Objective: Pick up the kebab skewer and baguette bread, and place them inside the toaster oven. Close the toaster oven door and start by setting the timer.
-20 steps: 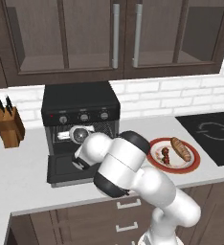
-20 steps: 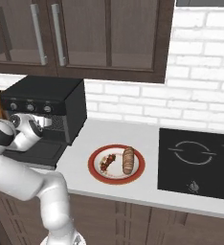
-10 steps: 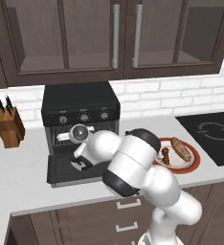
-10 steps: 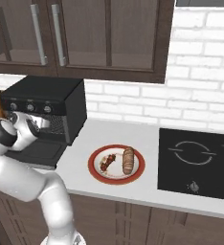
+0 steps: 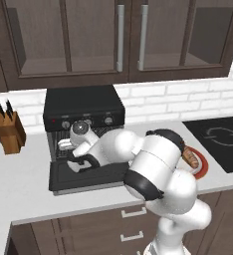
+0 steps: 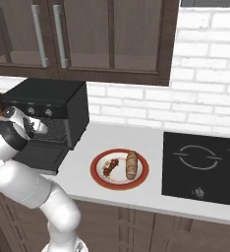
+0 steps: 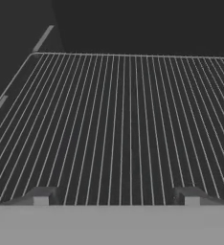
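Lacking readable writing, the toaster oven [image 5: 83, 107] is entered by the end effector [image 7: 116, 195], released over its wire rack [image 7: 118, 124].

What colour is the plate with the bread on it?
The plate is red around the rim and white in the middle, holding the baguette bread. It shows best from the right base view.

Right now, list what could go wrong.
1. The open two-finger gripper sits over the oven's bare wire rack; withdrawing carelessly might snag it.
2. The dropped black toaster oven door lies under the arm, easy to bump.
3. The golden-brown baguette bread and dark-chunked kebab skewer remain crowded on the red plate.
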### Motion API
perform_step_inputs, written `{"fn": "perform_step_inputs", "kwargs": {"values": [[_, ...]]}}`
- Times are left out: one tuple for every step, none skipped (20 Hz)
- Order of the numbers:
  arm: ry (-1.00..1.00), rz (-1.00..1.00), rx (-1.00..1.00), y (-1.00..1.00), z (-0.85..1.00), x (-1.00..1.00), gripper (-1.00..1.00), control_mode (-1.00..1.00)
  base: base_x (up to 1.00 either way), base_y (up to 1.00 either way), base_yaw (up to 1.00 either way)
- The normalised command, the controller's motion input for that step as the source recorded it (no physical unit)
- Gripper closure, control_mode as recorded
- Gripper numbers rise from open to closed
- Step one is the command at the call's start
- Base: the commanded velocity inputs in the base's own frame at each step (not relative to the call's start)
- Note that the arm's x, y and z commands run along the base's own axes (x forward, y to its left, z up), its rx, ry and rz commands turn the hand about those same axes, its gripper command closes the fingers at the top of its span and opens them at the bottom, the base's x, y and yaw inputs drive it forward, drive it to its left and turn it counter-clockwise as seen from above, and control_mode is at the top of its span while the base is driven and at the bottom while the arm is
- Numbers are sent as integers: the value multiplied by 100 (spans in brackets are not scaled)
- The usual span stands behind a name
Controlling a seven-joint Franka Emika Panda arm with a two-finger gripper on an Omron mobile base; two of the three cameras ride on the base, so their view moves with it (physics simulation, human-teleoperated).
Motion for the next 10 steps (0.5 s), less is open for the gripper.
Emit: {"fn": "perform_step_inputs", "kwargs": {"values": [[27, -9, 0, 0, -97, -81, -100, -100, 0, 0, 0], [27, -9, 0, 0, -95, -81, -100, -100, 0, 0, 0], [29, -9, 0, 0, -87, -81, -100, -100, 0, 0, 0], [30, -9, 0, 0, -88, -84, -100, -100, 0, 0, 0], [31, -8, 0, 0, -92, -83, -100, -100, 0, 0, 0], [31, -8, 0, 0, -94, -90, -100, -100, 0, 0, 0], [30, -8, 0, 0, -99, -93, -100, -100, 0, 0, 0], [31, -8, -1, 0, -100, -95, -100, -100, 0, 0, 0], [29, -8, -1, 0, -100, -99, -100, -100, 0, 0, 0], [28, -8, -1, 0, -100, -100, -100, -100, 0, 0, 0]]}}
